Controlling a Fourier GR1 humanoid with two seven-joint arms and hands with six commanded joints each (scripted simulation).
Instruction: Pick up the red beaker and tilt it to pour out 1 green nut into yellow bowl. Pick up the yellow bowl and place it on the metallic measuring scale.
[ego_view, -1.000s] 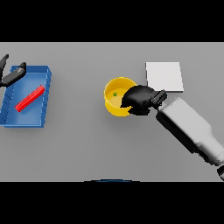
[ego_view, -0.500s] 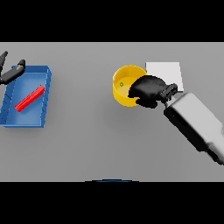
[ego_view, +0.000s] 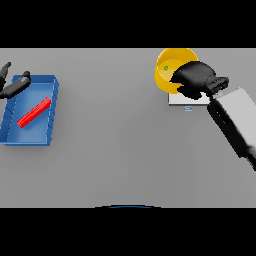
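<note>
The right hand (ego_view: 196, 80) has its fingers curled round the near rim of the yellow bowl (ego_view: 171, 66), which holds the green nut (ego_view: 166, 68) and sits beyond the fingers, overlapping the far-left corner of the metallic measuring scale (ego_view: 186, 100) under the palm.

No text, label, brand, number or sign can be read anywhere. The scale (ego_view: 189, 100) has a small blue mark on its front edge, too small to make out. The bowl (ego_view: 167, 75), the tray (ego_view: 30, 137) and the table (ego_view: 120, 150) bear no writing.
</note>
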